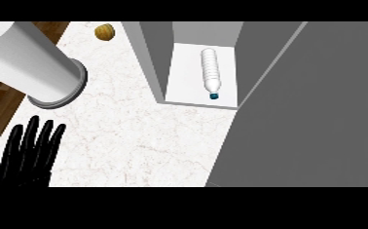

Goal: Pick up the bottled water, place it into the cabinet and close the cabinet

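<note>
1. You had the bottle (210, 72) lying on its side on the white floor of the cabinet (155, 62). It was not upright.
2. Its blue cap (213, 96) pointed to the floor's front edge and lay just short of it. The bottle's base pointed to the back. The bottle lay nearer the right wall than the left and touched neither.
3. No hand was on the bottle.
4. The door (302, 116) stood open. It showed as a broad grey panel running from the cabinet's right side down to the counter's near edge.
5. Your left hand (25, 157) was at the near left corner of the counter (144, 140). Its fingers were straight and spread, pointing up, and held nothing. It was well apart from the cabinet.
6. You did not have the right hand in the head view, so I could record nothing about it.
7. A pale cylinder (36, 62) crossed the counter's left edge, its ringed end over the marble.
8. A small brown ball (105, 31) sat at the counter's far edge, just left of the cabinet and apart from its wall.
</note>
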`<state>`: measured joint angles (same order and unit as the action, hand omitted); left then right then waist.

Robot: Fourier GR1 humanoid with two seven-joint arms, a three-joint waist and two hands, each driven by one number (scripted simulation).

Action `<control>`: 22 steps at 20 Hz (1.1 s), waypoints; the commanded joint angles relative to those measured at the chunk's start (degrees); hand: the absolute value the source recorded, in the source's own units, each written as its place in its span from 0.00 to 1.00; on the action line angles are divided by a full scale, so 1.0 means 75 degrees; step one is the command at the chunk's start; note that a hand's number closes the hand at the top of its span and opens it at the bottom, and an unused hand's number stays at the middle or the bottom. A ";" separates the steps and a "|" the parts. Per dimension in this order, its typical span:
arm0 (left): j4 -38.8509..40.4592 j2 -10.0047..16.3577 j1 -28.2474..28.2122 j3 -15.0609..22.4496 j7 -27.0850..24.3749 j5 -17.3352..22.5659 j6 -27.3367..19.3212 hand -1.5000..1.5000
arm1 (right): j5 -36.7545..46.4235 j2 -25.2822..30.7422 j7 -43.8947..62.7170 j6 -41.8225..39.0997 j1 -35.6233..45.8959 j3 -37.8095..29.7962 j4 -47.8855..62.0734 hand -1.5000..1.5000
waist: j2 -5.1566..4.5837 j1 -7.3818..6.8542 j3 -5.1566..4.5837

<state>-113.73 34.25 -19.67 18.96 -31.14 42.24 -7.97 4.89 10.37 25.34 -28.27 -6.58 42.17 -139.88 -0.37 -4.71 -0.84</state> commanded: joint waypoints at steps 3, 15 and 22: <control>-0.0053 0.0146 -0.0026 -0.0139 0.0006 0.0083 0.0192 0.00 | -0.0116 -0.1314 0.0169 0.1236 0.0447 0.0233 0.0928 1.00 | -0.0122 -0.0189 0.0007; -0.0093 0.0321 0.0032 -0.0146 0.0016 0.0135 0.0629 0.00 | -0.3240 -0.1328 0.0931 0.0640 0.0103 0.0376 0.2067 1.00 | -0.0303 -0.0669 0.0012; -0.0083 0.0357 -0.0245 -0.0377 -0.0105 0.0214 0.0621 0.00 | -0.3167 -0.1328 0.0105 0.1745 -0.0326 -0.1198 0.1699 1.00 | -0.0220 -0.0311 0.0040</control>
<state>-114.10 36.77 -20.21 16.68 -31.37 43.66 -3.53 -21.18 7.98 27.84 -26.64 -11.11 38.83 -132.83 -2.04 -7.76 -0.82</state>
